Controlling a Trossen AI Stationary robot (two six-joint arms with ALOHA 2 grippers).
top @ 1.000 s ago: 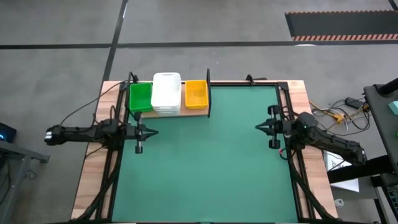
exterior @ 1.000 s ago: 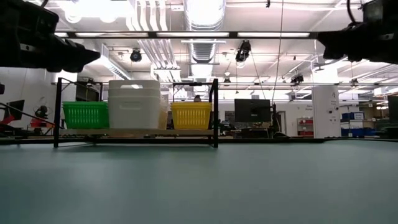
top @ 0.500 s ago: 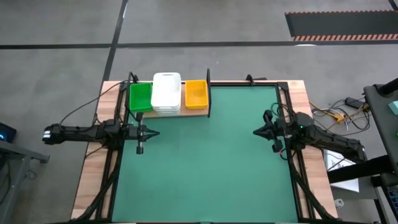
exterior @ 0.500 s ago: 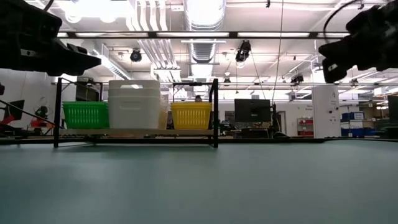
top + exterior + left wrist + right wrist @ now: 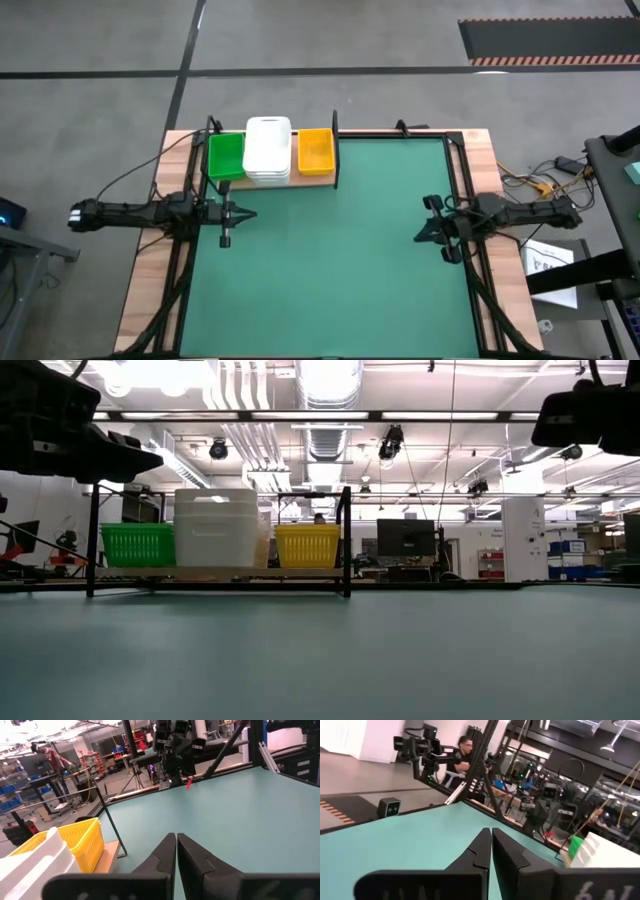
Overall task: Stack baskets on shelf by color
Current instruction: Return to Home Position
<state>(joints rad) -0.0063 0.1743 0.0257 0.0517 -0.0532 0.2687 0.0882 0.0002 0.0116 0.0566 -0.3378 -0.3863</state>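
On the shelf (image 5: 300, 179) at the table's far left stand a green basket (image 5: 225, 155), a taller white stack (image 5: 267, 150) and a yellow basket (image 5: 315, 150), side by side on the wooden board. The low view shows the same row: green basket (image 5: 138, 545), white stack (image 5: 216, 527), yellow basket (image 5: 307, 546). My left gripper (image 5: 249, 212) hovers shut, just near of the green basket, pointing right. My right gripper (image 5: 419, 237) hovers shut by the table's right edge, pointing left. Both are empty and above the mat.
The green mat (image 5: 330, 270) lies bare between the two grippers. Black shelf posts (image 5: 346, 540) frame the baskets. Cables and a stand (image 5: 545, 185) sit off the right edge. A person (image 5: 463, 751) stands in the room beyond the table.
My right gripper has moved toward the table's near edge and a little toward the right edge, while its arm swung round to lie nearly straight across the right rim. It stayed shut and empty. The baskets have not moved.
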